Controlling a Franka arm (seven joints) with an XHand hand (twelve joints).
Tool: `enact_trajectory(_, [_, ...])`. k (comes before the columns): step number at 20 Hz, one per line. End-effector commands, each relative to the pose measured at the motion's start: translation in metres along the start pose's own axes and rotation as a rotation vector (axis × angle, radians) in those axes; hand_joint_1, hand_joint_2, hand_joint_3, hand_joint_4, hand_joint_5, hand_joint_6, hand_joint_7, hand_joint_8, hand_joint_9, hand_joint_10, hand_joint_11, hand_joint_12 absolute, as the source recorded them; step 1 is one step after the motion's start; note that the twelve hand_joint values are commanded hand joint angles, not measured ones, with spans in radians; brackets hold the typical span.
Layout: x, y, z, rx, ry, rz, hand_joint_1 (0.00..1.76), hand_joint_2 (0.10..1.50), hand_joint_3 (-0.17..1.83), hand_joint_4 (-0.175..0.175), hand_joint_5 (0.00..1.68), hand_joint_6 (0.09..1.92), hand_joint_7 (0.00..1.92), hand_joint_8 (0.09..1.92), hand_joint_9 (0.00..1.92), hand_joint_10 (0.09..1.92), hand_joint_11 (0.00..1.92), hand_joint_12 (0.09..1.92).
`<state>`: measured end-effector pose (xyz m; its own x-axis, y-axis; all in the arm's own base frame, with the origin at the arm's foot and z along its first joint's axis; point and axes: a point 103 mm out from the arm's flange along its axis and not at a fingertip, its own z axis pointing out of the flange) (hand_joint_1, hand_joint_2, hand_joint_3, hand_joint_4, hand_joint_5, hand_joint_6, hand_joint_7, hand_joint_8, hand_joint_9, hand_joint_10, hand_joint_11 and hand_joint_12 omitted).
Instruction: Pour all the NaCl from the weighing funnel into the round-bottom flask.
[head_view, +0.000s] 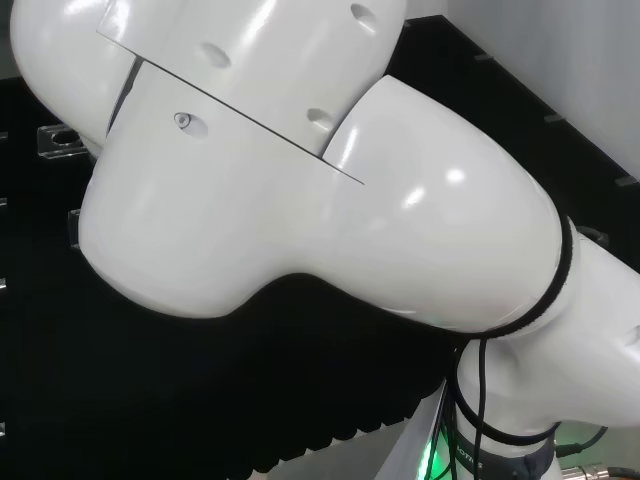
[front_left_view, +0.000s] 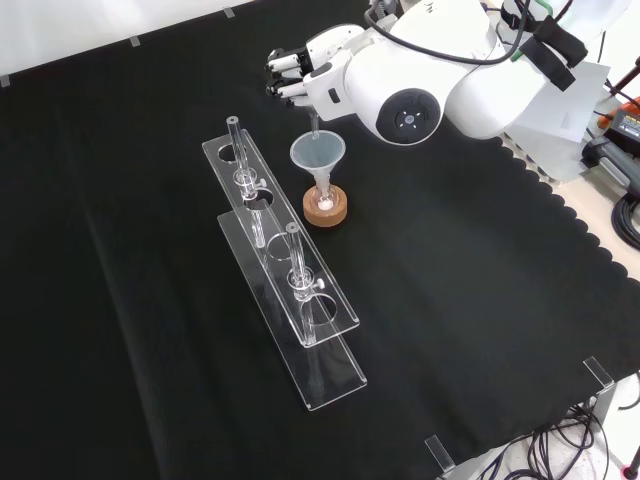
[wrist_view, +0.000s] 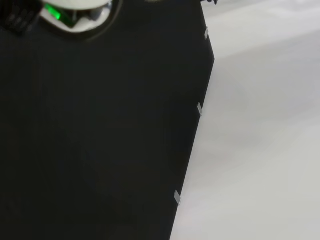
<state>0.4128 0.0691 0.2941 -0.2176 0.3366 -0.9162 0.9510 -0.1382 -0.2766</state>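
In the front view the hand (front_left_view: 305, 75) is hanging in the upper middle of the frame, just above a clear funnel (front_left_view: 318, 155). Its fingers (front_left_view: 285, 65) are curled and bunched together, and a thin clear stem (front_left_view: 313, 128) is running down from under them toward the funnel's mouth; it looks like the hand is pinching this stem, the weighing funnel, though the contact itself is hidden by the palm. The stem is standing nearly upright with its lower end at or just inside the wide rim of the funnel. The funnel is sitting in the neck of the flask (front_left_view: 324, 196), which is resting on a cork ring (front_left_view: 326, 209) a little above the centre of the frame. A small white patch is showing at the bottom of the flask. Left of the flask and running down toward the lower middle, a clear two-tier rack is standing on the black cloth (front_left_view: 480, 320), carrying a few upright glass tubes (front_left_view: 240, 165). The arm's big white link (front_left_view: 410, 85) with a round grey cap is filling the upper right, just beside the hand

In the head view the arm's white links (head_view: 320, 200) are covering most of the frame over the dark cloth
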Motion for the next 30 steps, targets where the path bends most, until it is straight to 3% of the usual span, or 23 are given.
enact_trajectory(1, [0.0,0.0,0.001,-0.003,0.021,-0.007,1.11,0.65,0.7,0.175,1.23,0.76,0.59,0.64,0.95,0.44,0.63,1.23])
enact_trajectory(5, [0.001,0.001,0.002,-0.011,0.049,-0.018,1.11,0.65,0.7,0.175,1.23,0.76,0.59,0.64,0.95,0.44,0.63,1.23])
enact_trajectory(12, [-0.006,0.002,0.005,-0.025,0.169,-0.048,1.11,0.65,0.7,0.175,1.23,0.76,0.59,0.64,0.95,0.44,0.63,1.23])
enact_trajectory(30, [-0.036,0.002,0.03,-0.068,0.592,-0.112,1.11,0.66,0.7,0.175,1.23,0.77,0.6,0.64,0.96,0.45,0.63,1.23])
